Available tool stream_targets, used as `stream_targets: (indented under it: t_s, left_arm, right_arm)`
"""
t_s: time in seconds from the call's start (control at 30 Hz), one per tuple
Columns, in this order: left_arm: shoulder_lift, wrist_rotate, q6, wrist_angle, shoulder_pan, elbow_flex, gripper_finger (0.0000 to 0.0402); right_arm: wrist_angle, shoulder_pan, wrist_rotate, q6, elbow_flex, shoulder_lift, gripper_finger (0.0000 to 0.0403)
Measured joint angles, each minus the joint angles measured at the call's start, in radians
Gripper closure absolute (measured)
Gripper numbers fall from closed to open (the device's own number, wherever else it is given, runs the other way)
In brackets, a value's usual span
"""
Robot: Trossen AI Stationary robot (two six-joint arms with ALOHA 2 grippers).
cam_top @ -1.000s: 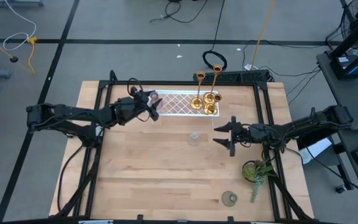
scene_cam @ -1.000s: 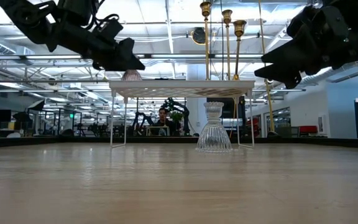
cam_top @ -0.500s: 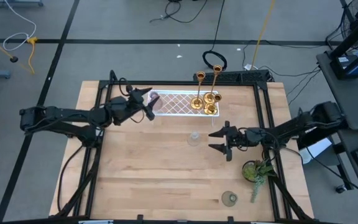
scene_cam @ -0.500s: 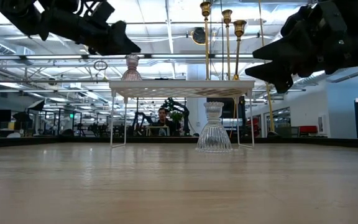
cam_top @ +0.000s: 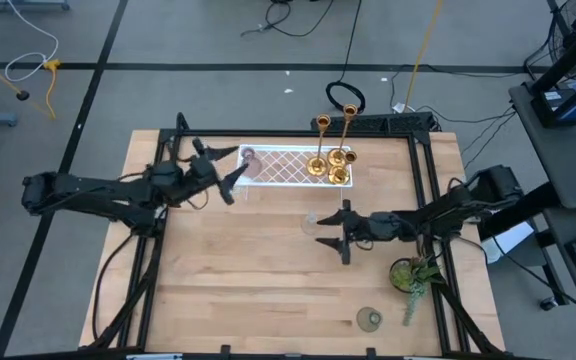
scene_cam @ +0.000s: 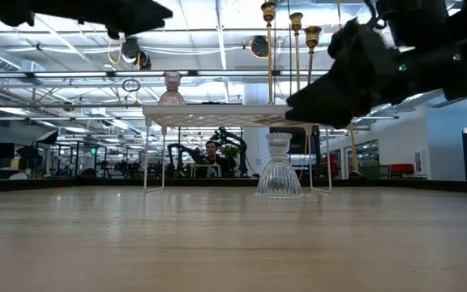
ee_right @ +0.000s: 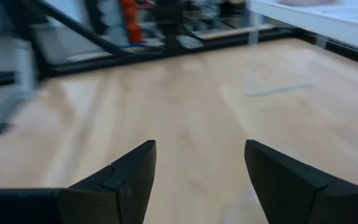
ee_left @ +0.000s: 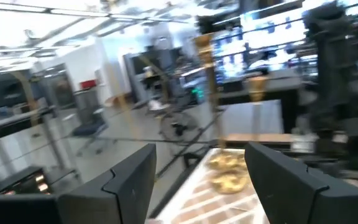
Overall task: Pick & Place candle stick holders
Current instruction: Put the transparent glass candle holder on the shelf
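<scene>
Tray: white top with a white lattice point(cam_top: 286, 166) on thin legs, at the far middle of the wooden table point(cam_top: 248, 280); the low view shows it raised above the tabletop point(scene_cam: 237, 114).
Gold candlesticks: 3 of them point(cam_top: 330, 165) stand together on the right end of the tray; from the low view their slim stems point(scene_cam: 297, 61) rise to differing heights.
Pink cup: stands on the left end of the tray point(cam_top: 249, 157), upright point(scene_cam: 171, 89), with nothing touching it.
Clear cup: stands on the table just in front of the tray point(cam_top: 313, 221), upright on its flared ribbed base point(scene_cam: 278, 168).
Green cup: near the front edge of the table toward the right point(cam_top: 370, 319), well apart from the other pieces.
Plant: leafy green, at the right edge of the table point(cam_top: 413, 273).
Left gripper: in the air beside the left end of the tray point(cam_top: 226, 180), fingers spread wide and empty point(ee_left: 194, 183), near the pink cup but apart from it.
Right gripper point(cam_top: 340, 233): just right of the clear cup, fingers wide apart and holding nothing point(ee_right: 197, 180), not touching the cup.
Person: someone sits in the room far behind the table point(scene_cam: 211, 152).
</scene>
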Motion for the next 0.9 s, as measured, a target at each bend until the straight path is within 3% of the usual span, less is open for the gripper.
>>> stream_targets:
  t_s: [0.43, 0.77, 0.9]
  left_arm:
    - [-0.025, 0.004, -0.029, -0.095, -0.231, 0.000, 0.0149]
    - [-0.025, 0.003, -0.134, -0.182, -0.313, 0.000, 0.0149]
    - [-0.024, 0.003, -0.165, -0.210, -0.324, 0.000, 0.0149]
  right_arm:
    - [-0.043, 0.063, 0.285, 0.106, 0.025, 0.089, 0.0165]
    - [-0.010, 0.087, 0.284, 0.055, 0.023, 0.090, 0.0165]
    - [-0.089, 0.064, 0.356, 0.077, 0.023, 0.090, 0.0165]
